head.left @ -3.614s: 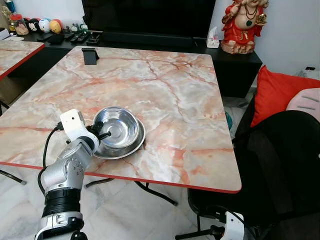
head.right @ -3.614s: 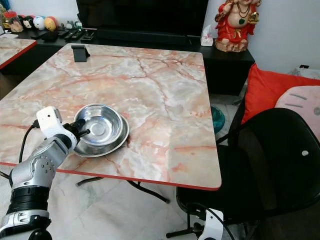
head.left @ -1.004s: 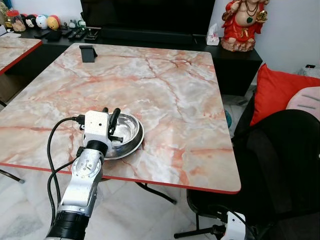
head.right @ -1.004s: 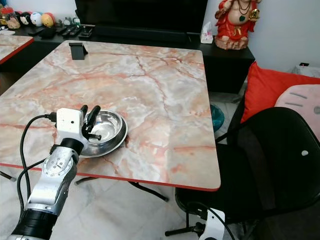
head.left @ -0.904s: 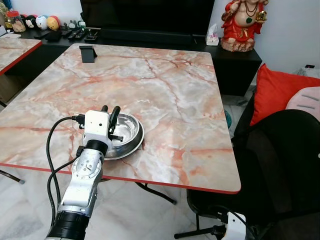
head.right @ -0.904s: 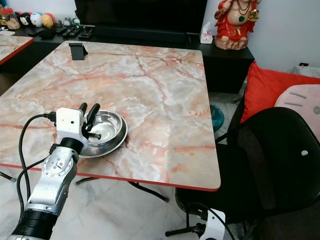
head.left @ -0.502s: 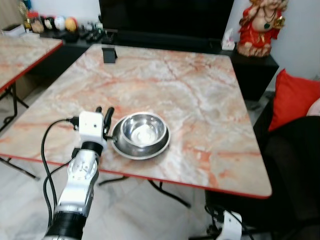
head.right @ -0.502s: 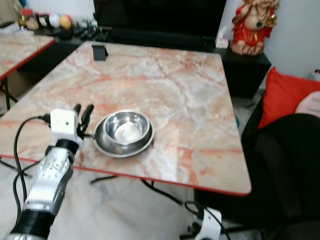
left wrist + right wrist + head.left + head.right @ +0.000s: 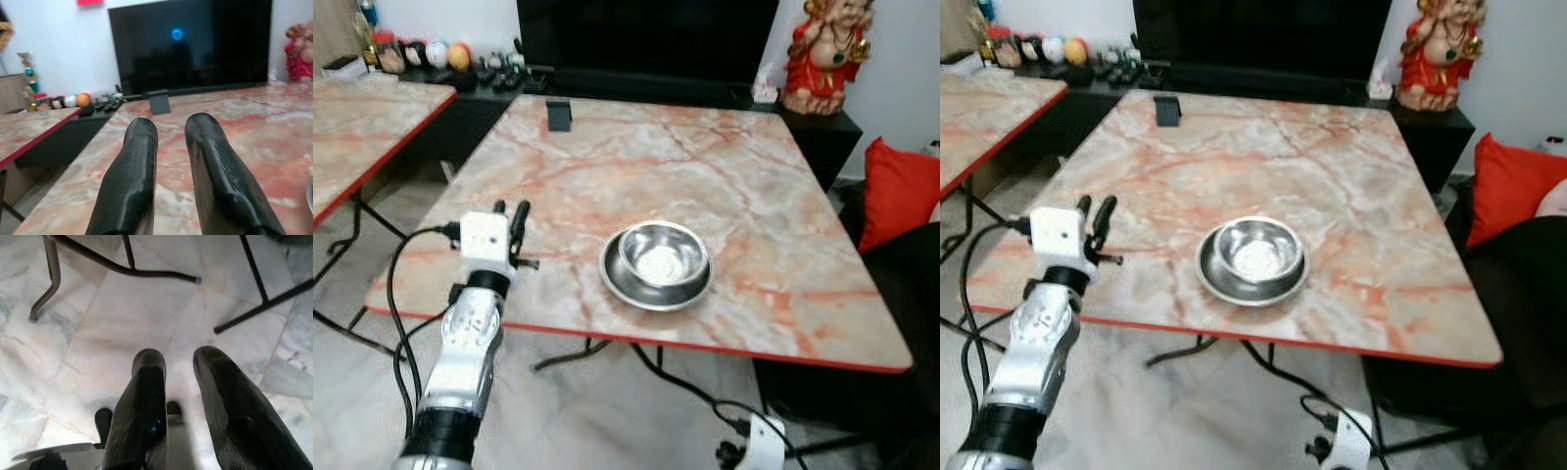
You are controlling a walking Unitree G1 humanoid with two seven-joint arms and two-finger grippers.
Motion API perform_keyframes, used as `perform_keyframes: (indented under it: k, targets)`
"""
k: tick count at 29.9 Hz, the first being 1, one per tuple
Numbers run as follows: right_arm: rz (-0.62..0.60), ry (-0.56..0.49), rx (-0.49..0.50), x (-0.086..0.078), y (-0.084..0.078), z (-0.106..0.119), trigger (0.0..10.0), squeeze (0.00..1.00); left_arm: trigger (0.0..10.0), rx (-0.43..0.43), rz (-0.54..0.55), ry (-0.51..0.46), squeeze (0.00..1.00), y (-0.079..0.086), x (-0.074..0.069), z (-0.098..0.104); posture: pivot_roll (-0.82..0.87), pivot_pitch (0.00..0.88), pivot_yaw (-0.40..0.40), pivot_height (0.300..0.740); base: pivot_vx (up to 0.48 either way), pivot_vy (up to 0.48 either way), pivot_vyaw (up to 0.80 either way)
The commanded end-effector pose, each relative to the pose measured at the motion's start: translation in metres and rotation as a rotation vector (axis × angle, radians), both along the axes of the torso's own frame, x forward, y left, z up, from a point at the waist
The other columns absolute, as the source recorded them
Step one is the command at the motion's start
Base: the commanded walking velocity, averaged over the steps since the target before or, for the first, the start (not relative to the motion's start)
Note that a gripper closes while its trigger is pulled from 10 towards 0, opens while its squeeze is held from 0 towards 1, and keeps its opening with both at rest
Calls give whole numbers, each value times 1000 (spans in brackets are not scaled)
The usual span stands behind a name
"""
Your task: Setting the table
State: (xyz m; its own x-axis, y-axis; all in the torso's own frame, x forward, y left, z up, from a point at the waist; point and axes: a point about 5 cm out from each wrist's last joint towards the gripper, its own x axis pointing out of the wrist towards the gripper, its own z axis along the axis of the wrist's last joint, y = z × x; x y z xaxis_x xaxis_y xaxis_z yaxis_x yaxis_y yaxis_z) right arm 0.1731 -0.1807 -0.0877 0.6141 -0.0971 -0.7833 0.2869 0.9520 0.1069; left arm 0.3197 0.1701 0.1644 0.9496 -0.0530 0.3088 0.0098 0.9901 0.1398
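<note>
Hovering left tool (image 9: pixel 509 211) empty, fingers apart, beside bowl (image 9: pixel 663 257); right tool (image 9: pixel 178 382) apart over floor (image 9: pixel 98 318).

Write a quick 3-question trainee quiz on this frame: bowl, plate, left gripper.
1. True or false: the steel bowl sits inside the steel plate.
2. Is the left gripper touching the plate? A) yes B) no, it is apart, on the plate's left
3. Fill in: the left gripper's fingers hold ____.

Key:
1. True.
2. B.
3. Nothing; a narrow gap shows between them over the marble table. The right gripper hangs idle over the floor.
</note>
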Motion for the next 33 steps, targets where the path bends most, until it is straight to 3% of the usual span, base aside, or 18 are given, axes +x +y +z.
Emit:
perform_keyframes:
  k: [1, 33]
  targets:
    - [-20, 16, -2, -6, -4, -2, 10000, 0, 10000, 29, -31, -15, 0, -8, 2, 4, 81, 0, -37, 740, 0, 480, 0]
    - [-5, 11, 1, -4, -3, -1, 10000, 0, 10000, 26, -8, -16, 0, -2, 4, 6, 78, 0, -38, 740, 0, 480, 0]
